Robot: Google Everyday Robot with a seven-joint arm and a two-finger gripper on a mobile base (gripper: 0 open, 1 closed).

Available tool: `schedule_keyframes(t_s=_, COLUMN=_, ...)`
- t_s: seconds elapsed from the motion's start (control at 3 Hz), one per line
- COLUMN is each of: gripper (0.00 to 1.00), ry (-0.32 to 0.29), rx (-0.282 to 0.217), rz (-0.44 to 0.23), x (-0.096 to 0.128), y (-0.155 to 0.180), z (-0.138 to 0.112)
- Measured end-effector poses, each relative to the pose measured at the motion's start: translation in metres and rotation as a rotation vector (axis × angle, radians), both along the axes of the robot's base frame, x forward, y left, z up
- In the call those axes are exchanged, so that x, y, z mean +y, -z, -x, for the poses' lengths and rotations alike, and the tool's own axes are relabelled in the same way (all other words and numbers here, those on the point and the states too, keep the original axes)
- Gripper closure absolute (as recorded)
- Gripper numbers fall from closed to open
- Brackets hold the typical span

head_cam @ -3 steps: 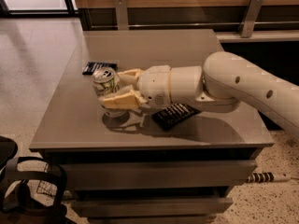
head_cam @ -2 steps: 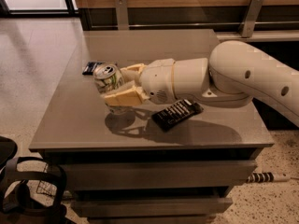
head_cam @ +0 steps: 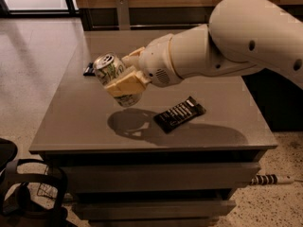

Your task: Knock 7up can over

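Note:
The 7up can (head_cam: 112, 76), whitish-silver with green lettering and a silver pull-tab top, is held in the air above the grey table (head_cam: 85, 117), tilted with its top toward the left. My gripper (head_cam: 124, 75) is shut on the can, one cream finger (head_cam: 127, 82) across its front and the other behind it. The can's shadow falls on the table below. My white arm (head_cam: 227, 46) reaches in from the right.
A flat black snack-bar wrapper (head_cam: 180, 114) lies on the table right of the can's shadow. A flat dark packet (head_cam: 88, 69) lies at the table's left edge, mostly hidden behind the can. Drawers sit below the tabletop. A dark chair (head_cam: 23, 193) is at the lower left.
My gripper has lifted the can off the table and tilted it leftward. The arm has moved higher.

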State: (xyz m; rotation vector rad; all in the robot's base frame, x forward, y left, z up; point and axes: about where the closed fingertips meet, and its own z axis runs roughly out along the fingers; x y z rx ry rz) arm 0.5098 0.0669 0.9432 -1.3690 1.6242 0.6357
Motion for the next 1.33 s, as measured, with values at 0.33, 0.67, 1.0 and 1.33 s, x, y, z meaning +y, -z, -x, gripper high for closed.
schedule_keyframes(t_s=0.33, gripper=1.0, ry=0.026, rx=0.029, rz=0.127, x=0.0, y=0.0, z=-0.011)
schedule_keyframes(t_s=0.67, gripper=1.0, ry=0.072, rx=0.055, rz=0.212, x=-0.005, y=0.006, z=-0.017)
schedule_keyframes(t_s=1.0, gripper=1.0, ry=0.118, rx=0.069, rz=0.283, x=-0.01, y=0.017, z=-0.022)
schedule_keyframes(t_s=1.33, gripper=1.0, ry=0.145, rx=0.068, rz=0.349, x=-0.011, y=0.027, z=-0.03)
